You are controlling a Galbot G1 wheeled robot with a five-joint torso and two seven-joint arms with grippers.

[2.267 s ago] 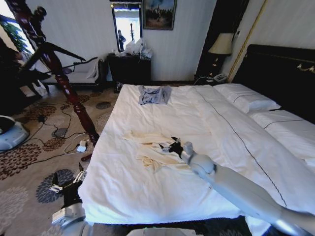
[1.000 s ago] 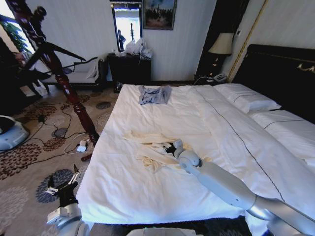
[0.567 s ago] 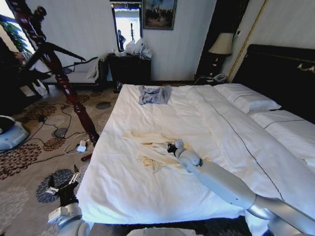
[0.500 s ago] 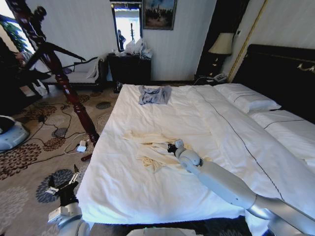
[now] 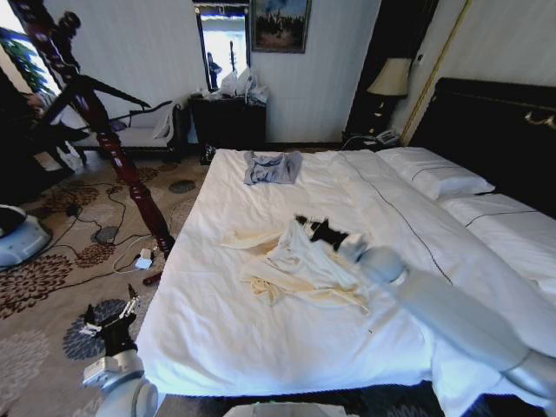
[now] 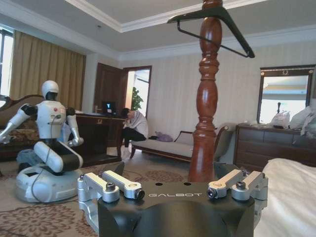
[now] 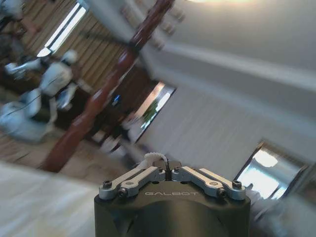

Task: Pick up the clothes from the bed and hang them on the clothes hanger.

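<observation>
The clothes (image 5: 300,261), a cream wrinkly shirt, lie mid-bed with one part pulled up into a peak. My right gripper (image 5: 311,228) is shut on that peak, well above the white bed (image 5: 261,347). In the right wrist view a tuft of cream fabric (image 7: 156,157) sticks out between the closed fingers of the right gripper (image 7: 168,171). The black clothes hanger (image 6: 217,22) hangs at the top of a turned wooden stand (image 6: 207,98), which rises left of the bed (image 5: 113,148). My left gripper (image 5: 109,323) waits low beside the bed's near left corner, open and empty (image 6: 170,190).
A small grey-blue folded garment (image 5: 271,167) lies at the bed's far end. Pillows (image 5: 434,174) and a dark headboard (image 5: 499,122) are on the right. Cables and plugs (image 5: 130,252) lie on the carpet by the stand. Another white robot (image 6: 49,133) stands further left.
My right gripper has risen almost straight up, lifting part of the cream shirt off the duvet. The left arm has barely shifted.
</observation>
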